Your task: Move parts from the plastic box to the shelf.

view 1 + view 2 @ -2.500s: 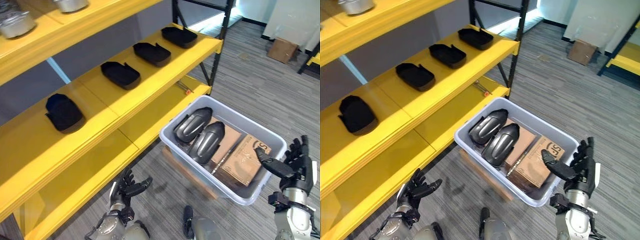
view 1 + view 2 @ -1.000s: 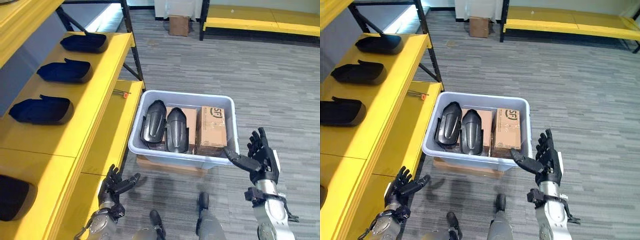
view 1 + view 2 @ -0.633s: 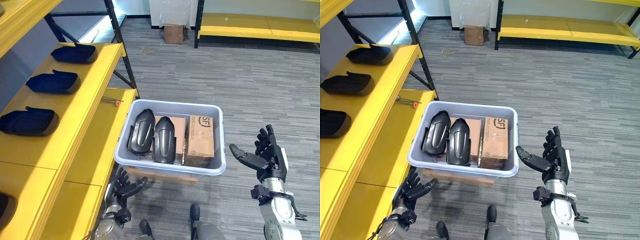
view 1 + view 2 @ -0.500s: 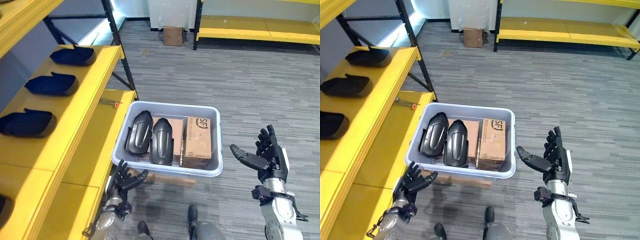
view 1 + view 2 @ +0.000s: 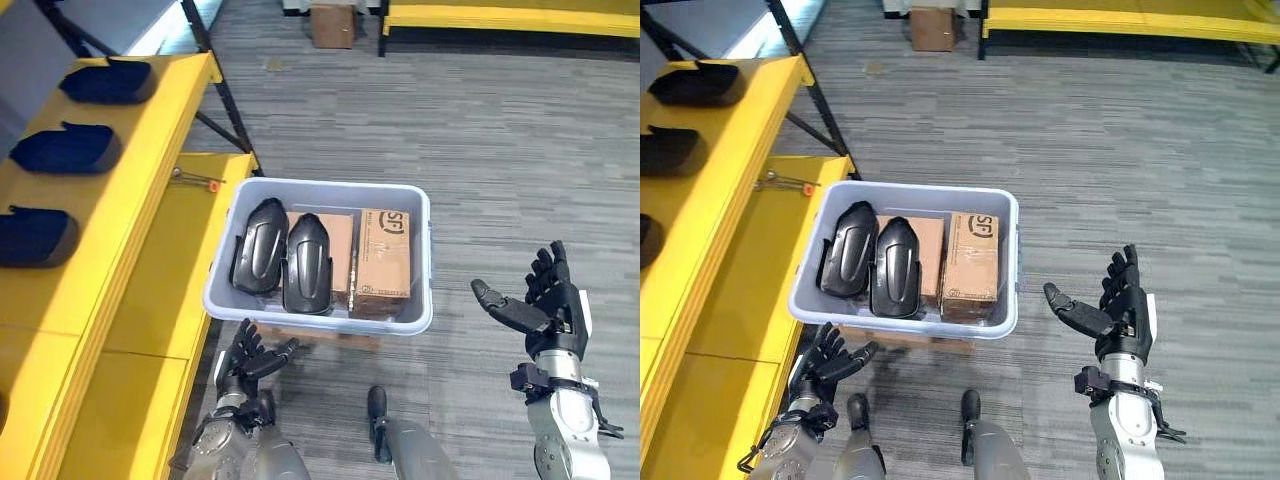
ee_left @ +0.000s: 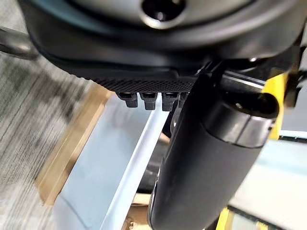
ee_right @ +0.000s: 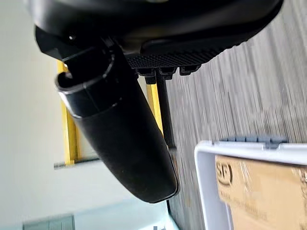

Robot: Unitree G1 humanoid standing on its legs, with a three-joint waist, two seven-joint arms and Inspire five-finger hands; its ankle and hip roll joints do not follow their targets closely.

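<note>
Right hand: the right hand (image 5: 545, 308) shows at the lower right of the left eye view, fingers spread and straight, thumb stretched toward the box, holding nothing.
Left hand: the left hand (image 5: 248, 357) sits at the lower centre-left, just below the box's near wall, fingers apart and relaxed, empty.
Plastic box: the plastic box (image 5: 416, 262) is pale grey-white, rectangular with a rolled rim, in the middle of the frame on the grey striped floor; a wooden board (image 5: 335, 338) peeks out under its near edge.
Parts: two dark parts (image 5: 283, 260) lie side by side in the left half of the box, touching; each is glossy black-grey, elongated and domed like a shell, with a rounded top end and ridged contours.
Cardboard boxes: cardboard boxes (image 5: 383, 260) fill the right half of the box, one upright beside the parts, one flat beneath them.
Shelf: the yellow shelf (image 5: 150, 180) runs down the left side; three similar dark parts (image 5: 65, 150) rest on its upper tier at upper left.
Small tool: a small orange-tipped tool (image 5: 196, 180) lies on the lower tier, near the box's far left corner.
</note>
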